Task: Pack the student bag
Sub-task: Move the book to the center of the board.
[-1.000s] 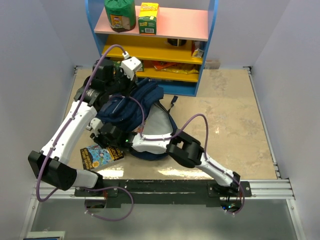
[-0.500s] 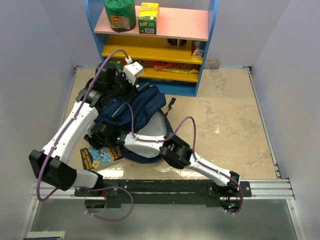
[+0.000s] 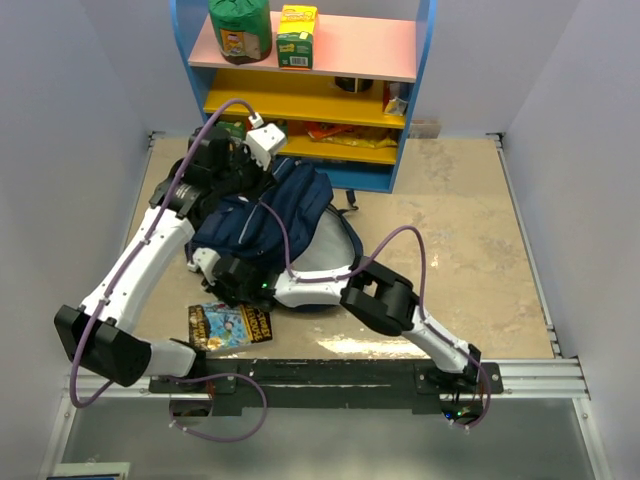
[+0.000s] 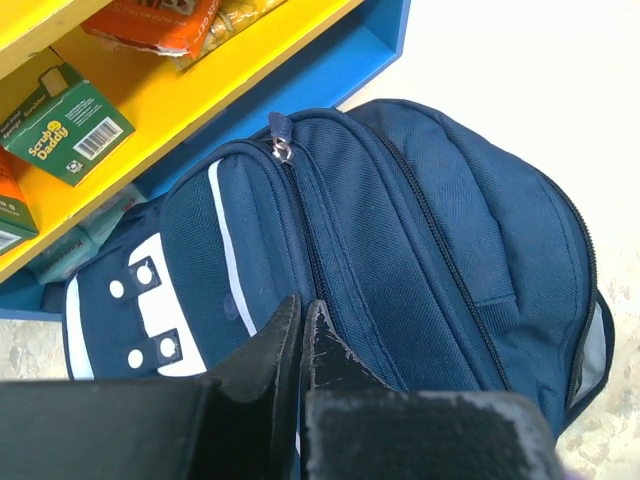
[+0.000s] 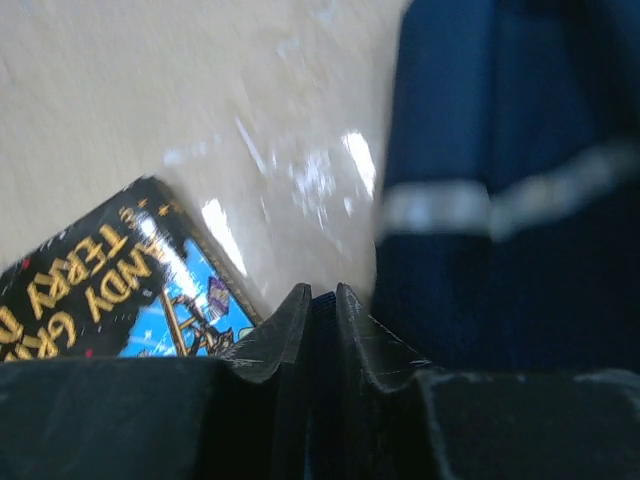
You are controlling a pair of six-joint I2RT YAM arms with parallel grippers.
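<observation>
- The student bag (image 3: 300, 195) lies flat at the left-centre of the counter (image 3: 450, 230), its top toward the shelf unit (image 3: 330, 95) at 12 o'clock.
- The left claw (image 4: 303, 302) sits over the bag's top, jaws pressed narrow; whether it pinches fabric cannot be told.
- The right claw (image 5: 320, 296), also narrow, sits at the bag's 7 o'clock edge.
- The step appears to be getting the book to pack; next, the book must be picked up and put in the bag.
- Count: one bag, one paperback book (image 3: 232, 324) at 7 o'clock, unpacked.
</observation>
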